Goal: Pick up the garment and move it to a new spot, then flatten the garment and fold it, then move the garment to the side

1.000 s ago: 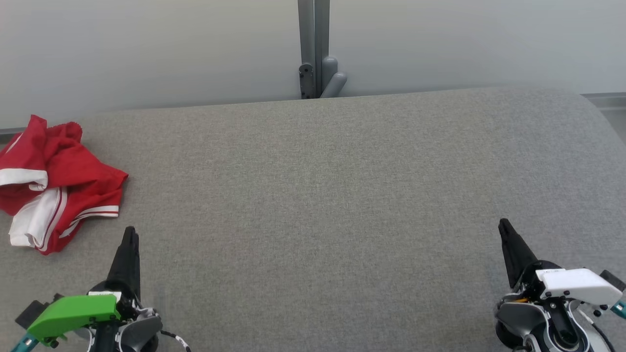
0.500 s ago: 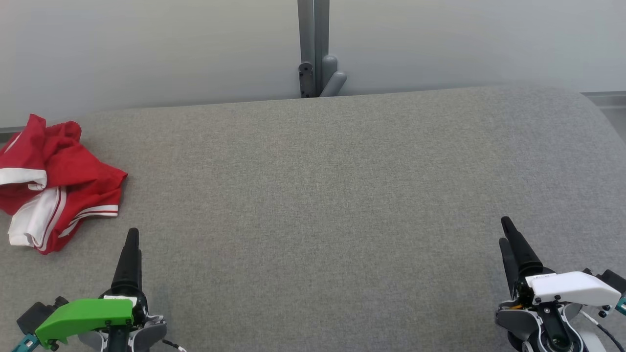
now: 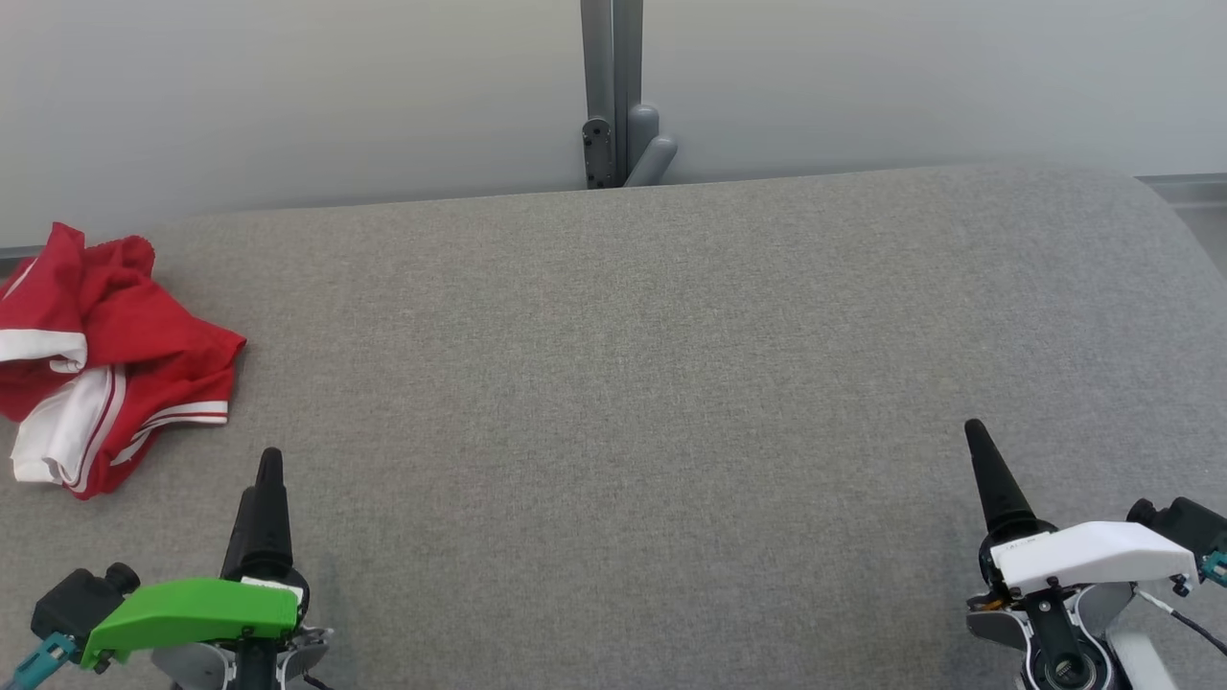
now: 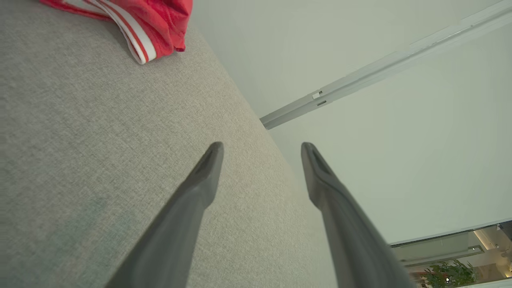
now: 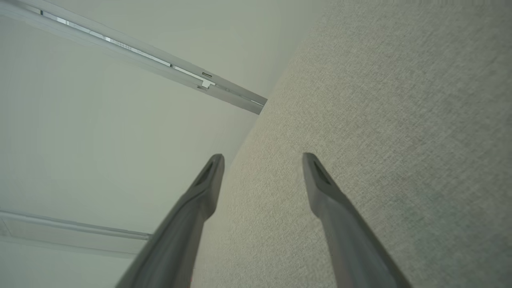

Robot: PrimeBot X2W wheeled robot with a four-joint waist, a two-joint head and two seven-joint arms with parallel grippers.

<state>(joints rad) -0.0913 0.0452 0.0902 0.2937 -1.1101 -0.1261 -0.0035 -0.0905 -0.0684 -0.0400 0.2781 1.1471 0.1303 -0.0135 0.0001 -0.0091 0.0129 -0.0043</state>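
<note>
Head view: the crumpled red-and-white cloth garment lies at the grey fabric surface's left edge, likely light and limp, best pinched at a raised fold; left gripper and right gripper hover parted, empty.

Soft, even light is spreading over the grey surface, bright and diffuse, leaving just a faint shadow smudge beside the left gripper. The head view is looking crisp edge to edge. Both wide-angle wrist views are stretching things toward their corners and taking on a greenish cast, and the near fingers are blurring softly
</note>
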